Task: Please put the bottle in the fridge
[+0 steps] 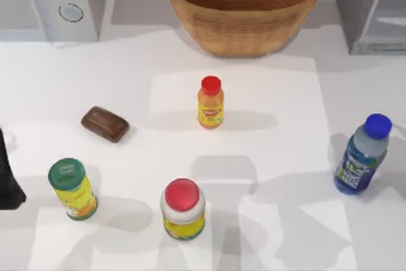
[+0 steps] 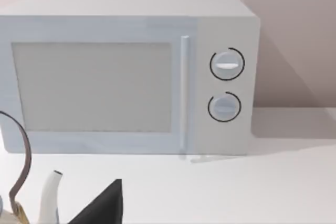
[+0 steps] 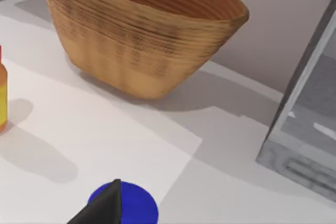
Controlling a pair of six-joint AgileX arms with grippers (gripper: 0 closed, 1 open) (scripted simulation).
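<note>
While the right gripper (image 3: 105, 203) is still short of the bottle, I can't tell its finger state. Bottle stands upright near the table's right edge; fridge (image 1: 371, 7) back right, door shut. Basket (image 1: 244, 4) sits beside it.

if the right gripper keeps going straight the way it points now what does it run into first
Most likely the bottle: in the right wrist view its blue cap sits beyond the right gripper fingertip. Depth is unclear; beyond the cap lies bare table, then the basket.
</note>
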